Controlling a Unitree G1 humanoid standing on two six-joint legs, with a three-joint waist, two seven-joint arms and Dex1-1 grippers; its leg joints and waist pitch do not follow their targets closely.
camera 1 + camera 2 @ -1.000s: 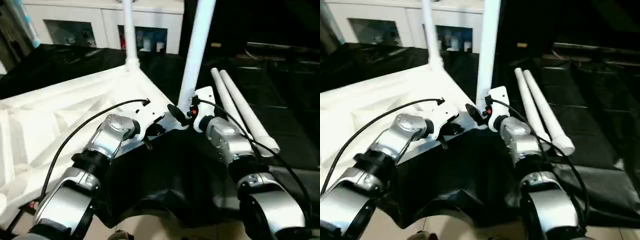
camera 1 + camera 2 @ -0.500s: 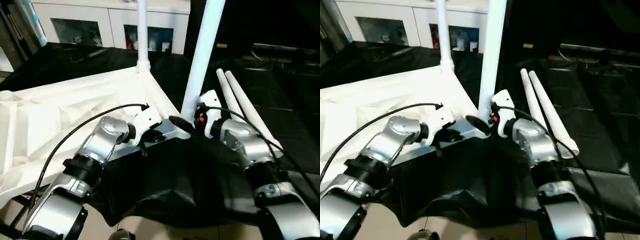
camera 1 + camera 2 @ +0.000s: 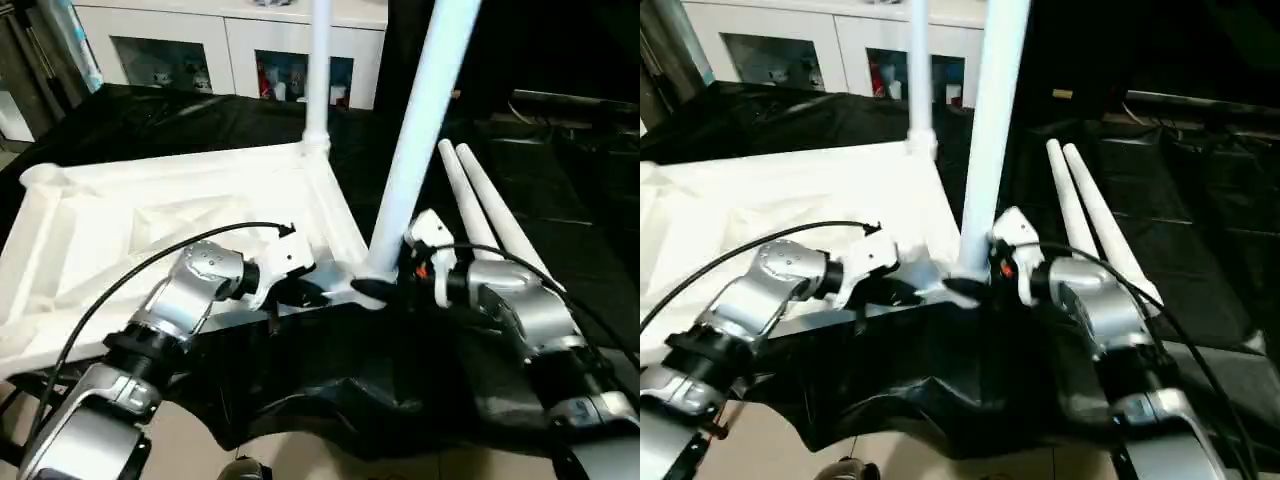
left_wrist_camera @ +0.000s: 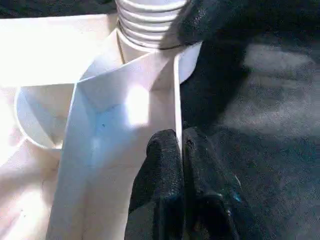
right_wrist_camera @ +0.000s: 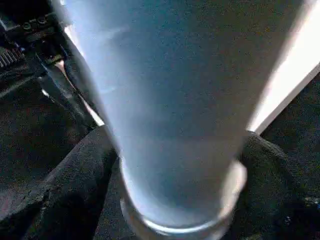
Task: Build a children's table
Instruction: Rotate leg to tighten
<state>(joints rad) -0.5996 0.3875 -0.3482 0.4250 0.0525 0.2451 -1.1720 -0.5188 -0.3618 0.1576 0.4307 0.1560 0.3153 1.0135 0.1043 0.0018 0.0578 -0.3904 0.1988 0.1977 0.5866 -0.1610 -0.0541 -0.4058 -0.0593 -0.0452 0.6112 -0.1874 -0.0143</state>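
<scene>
Right gripper (image 3: 372, 290) clasps upright leg (image 3: 420, 150); left gripper (image 4: 178, 150) pinches tabletop (image 3: 150, 215) rim.

Right wrist view. A smooth white tubular plastic table leg (image 5: 170, 115) stands close before the lens, widening to a flared, ringed end (image 5: 182, 220). Two black pincer fingers (image 5: 75, 180) flank the flared end, one on either side. Behind the leg runs a white tabletop edge (image 5: 285, 95) against black cloth (image 5: 30, 130).

The tabletop (image 3: 180, 215) is looking like white plastic, smooth with a soft shine. The legs (image 3: 425, 110) are showing glossy white plastic too. The black cloth (image 3: 350, 370) under them is lying wrinkled and slightly shiny. The forearms (image 3: 525, 310) are gleaming like brushed silver metal.
</scene>
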